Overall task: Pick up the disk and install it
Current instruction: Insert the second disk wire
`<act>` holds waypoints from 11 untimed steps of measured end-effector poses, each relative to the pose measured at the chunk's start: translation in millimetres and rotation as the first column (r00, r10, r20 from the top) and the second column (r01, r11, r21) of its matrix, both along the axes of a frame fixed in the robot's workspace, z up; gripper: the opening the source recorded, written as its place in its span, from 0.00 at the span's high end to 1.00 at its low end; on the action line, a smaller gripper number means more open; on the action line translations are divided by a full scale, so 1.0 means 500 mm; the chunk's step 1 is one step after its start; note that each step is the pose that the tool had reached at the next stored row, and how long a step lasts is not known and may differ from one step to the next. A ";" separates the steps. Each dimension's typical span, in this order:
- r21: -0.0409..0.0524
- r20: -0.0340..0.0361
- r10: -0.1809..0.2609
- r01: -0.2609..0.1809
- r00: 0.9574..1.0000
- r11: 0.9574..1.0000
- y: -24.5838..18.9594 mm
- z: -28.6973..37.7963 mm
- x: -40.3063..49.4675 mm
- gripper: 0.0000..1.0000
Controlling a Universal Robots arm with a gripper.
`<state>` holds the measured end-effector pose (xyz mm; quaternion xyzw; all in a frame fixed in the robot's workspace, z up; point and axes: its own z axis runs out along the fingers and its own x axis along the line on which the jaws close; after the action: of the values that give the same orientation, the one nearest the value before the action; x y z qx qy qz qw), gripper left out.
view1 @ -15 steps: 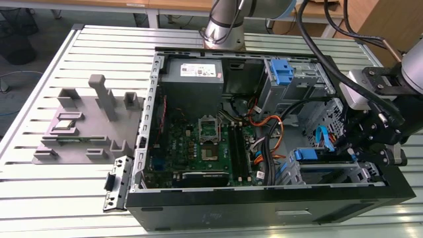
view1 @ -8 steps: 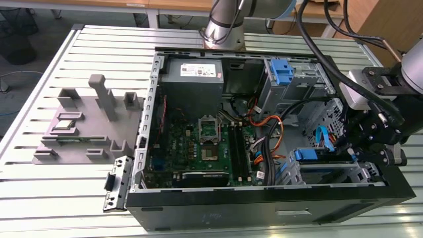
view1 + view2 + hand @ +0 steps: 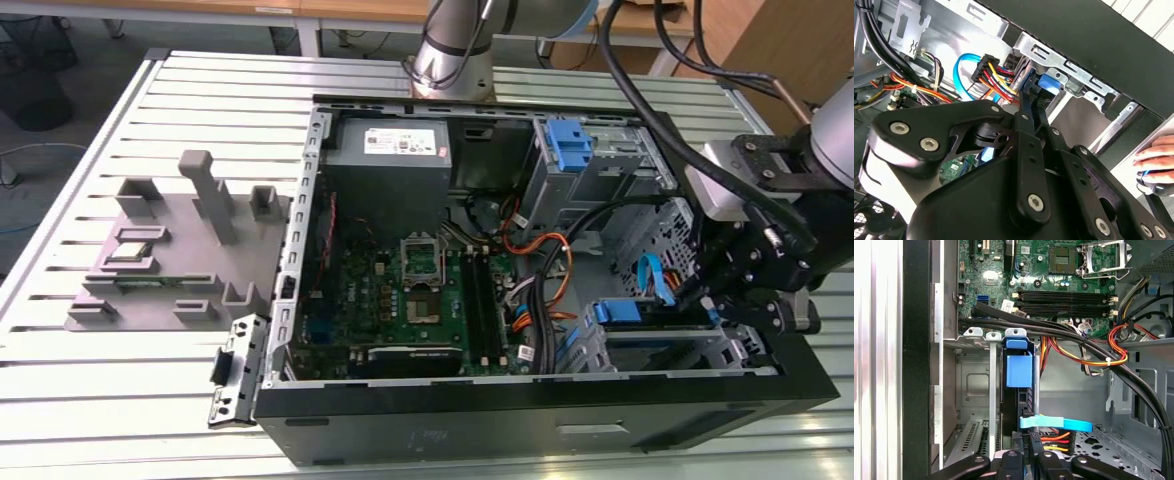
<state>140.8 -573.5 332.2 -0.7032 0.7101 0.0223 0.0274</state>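
The disk [image 3: 638,312] sits edge-on in the metal drive cage [image 3: 694,350] at the case's front corner, on the exterior view's right. Its blue carrier bracket [image 3: 1018,371] fills one cage slot between metal rails. My gripper [image 3: 714,305] reaches down into the case right behind the disk. In both wrist views its two black fingers [image 3: 1036,447] lie close together with nothing seen between them. Their tips [image 3: 1029,92] meet the rear end of the blue carrier [image 3: 1046,82], next to the power connector's coloured wires [image 3: 996,75].
A flat blue data cable [image 3: 1054,424] crosses just ahead of the fingers. Thick black cables [image 3: 1054,330] and orange wires run past the cage's inner end. The motherboard [image 3: 414,290], grey power-supply box [image 3: 387,145] and a lone blue bracket [image 3: 567,145] share the case. A person's hand [image 3: 1154,152] rests outside.
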 end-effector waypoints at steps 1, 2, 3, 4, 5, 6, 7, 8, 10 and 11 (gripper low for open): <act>0.000 0.000 0.000 0.000 1.000 1.000 0.0001 0.002 0.000 0.83; 0.000 0.000 0.000 0.000 1.000 1.000 0.0001 0.004 0.000 0.83; 0.000 0.000 0.000 0.000 1.000 1.000 0.0000 0.007 0.000 0.83; 0.000 0.000 0.000 0.000 1.000 1.000 0.0000 0.008 0.000 0.83; 0.000 0.000 0.000 0.000 1.000 1.000 0.0000 0.008 0.000 0.83; 0.000 0.000 0.000 0.000 1.000 1.000 0.0000 0.008 0.000 0.83; 0.000 0.000 -0.001 0.001 1.000 1.000 0.0000 0.008 0.000 0.83; 0.000 0.000 -0.003 0.003 1.000 1.000 0.0007 0.008 -0.001 0.83; 0.000 0.000 -0.005 0.005 1.000 1.000 0.0023 0.007 -0.001 0.83; 0.000 0.000 -0.006 0.006 1.000 1.000 0.0031 0.007 -0.001 0.83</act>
<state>140.2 -571.9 335.5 -0.7011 0.7122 0.0222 0.0275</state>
